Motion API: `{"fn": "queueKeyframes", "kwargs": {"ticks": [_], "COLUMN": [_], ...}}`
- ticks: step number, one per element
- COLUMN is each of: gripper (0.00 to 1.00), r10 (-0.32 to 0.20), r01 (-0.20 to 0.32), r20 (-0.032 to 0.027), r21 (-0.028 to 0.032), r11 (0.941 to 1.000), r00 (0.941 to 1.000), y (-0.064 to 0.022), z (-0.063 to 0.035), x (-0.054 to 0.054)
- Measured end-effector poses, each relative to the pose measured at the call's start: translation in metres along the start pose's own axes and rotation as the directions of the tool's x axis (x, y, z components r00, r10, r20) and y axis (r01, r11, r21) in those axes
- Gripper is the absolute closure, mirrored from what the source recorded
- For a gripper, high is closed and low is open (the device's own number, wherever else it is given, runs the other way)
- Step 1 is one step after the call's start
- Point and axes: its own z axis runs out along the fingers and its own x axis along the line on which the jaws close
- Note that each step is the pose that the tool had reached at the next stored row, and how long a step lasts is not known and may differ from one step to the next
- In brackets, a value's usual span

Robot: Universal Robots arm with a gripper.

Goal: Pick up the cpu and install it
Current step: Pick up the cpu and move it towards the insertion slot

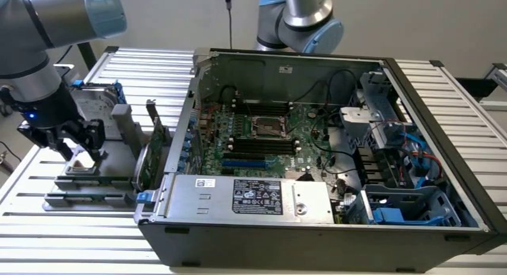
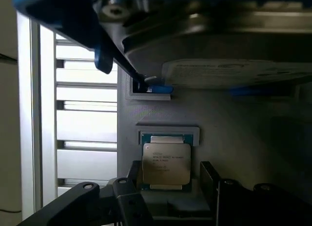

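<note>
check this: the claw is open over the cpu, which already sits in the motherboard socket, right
No. The claw is open over the cpu, but the cpu sits in a recess of the grey holder outside the computer case, not in the motherboard socket, as the exterior view shows.

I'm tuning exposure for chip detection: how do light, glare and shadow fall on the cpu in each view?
Wrist view: the cpu has an even soft sheen, its printing visible, no hard glare; the slatted table beside it is washed out. Exterior view: the cpu lies partly shaded beneath the gripper.
</note>
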Motion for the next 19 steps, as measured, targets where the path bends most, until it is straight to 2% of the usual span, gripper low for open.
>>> {"fn": "queueKeyframes", "kwargs": {"ticks": [19], "gripper": [0.4], "r10": [0.017], "r01": [-0.017], "r20": [-0.0001], "r21": [-0.001], "r11": [0.9998], "r00": [0.9998], "y": [0.0001], "z": [0.0097], "x": [0.0007]}}
